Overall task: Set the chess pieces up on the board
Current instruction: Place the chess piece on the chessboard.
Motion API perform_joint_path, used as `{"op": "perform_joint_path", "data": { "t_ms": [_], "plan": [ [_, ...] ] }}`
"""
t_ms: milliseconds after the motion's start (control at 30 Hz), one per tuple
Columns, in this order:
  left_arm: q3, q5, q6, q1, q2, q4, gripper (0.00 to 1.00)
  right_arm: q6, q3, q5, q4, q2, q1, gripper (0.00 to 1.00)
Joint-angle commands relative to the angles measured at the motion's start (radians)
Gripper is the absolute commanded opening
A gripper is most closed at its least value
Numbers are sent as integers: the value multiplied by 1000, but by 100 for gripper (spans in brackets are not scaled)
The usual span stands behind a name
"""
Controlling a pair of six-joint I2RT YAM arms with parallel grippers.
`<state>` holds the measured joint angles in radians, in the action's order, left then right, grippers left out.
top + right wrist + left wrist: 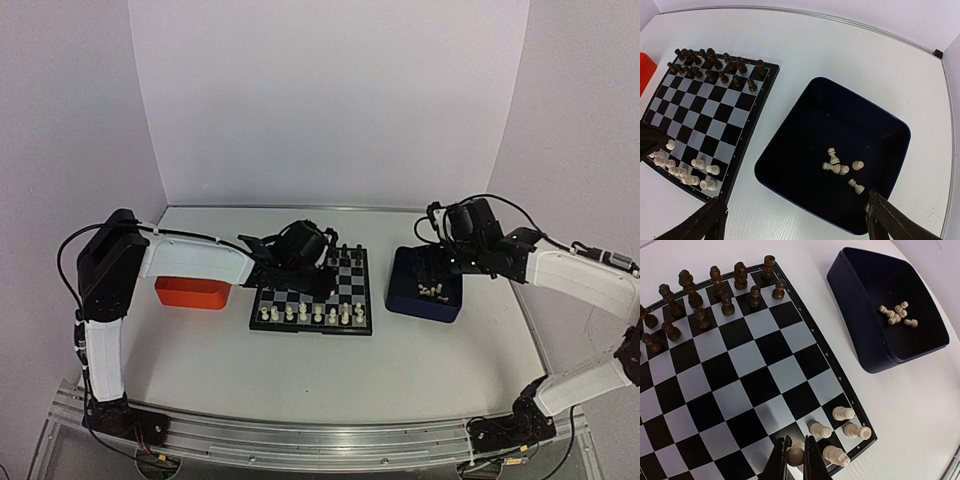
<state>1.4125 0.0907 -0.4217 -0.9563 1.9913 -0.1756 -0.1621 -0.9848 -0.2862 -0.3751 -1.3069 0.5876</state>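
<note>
**Left claw grips a white piece over the board; right claw spread above the blue tray**

The left claw (795, 462) is clenched on a single cream-white piece (795, 454), pinched between its two dark fingers (781, 462). It is low over the near right corner area of the chessboard (755, 370). Whether the piece's base touches the square beneath cannot be told.

Just beside the piece, four more cream-white chess pieces (843, 413) are on the squares at that corner. The overhead view shows a row of them (305, 313) along the board's near edge. The dark chess pieces (715, 290) stand upright in two rows along the far edge. The squares between the two sets are bare.

The right claw (795, 200) is released. Its fingers are spread wide apart and hang above the near rim of the dark blue tray (790, 150), gripping nothing. A small cluster of cream-white pieces (840, 167) rests on the tray floor, several lying on their sides and some touching one another.

The tray sits on the white worktop (300, 380) just right of the board and apart from it. An orange tray (192, 293) sits to the board's left, under the left arm.
</note>
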Motion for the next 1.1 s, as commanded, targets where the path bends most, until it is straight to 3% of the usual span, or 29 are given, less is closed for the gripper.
{"op": "perform_joint_path", "data": {
  "t_ms": [0, 1067],
  "plan": [
    [62, 113, 31, -44, 34, -6, 0, -40, 15, -50, 22, 45, -15, 95],
    [68, 171, 17, -74, 126, -1, 2, -34, 52, -40, 23, 90, -52, 98]
  ]
}}
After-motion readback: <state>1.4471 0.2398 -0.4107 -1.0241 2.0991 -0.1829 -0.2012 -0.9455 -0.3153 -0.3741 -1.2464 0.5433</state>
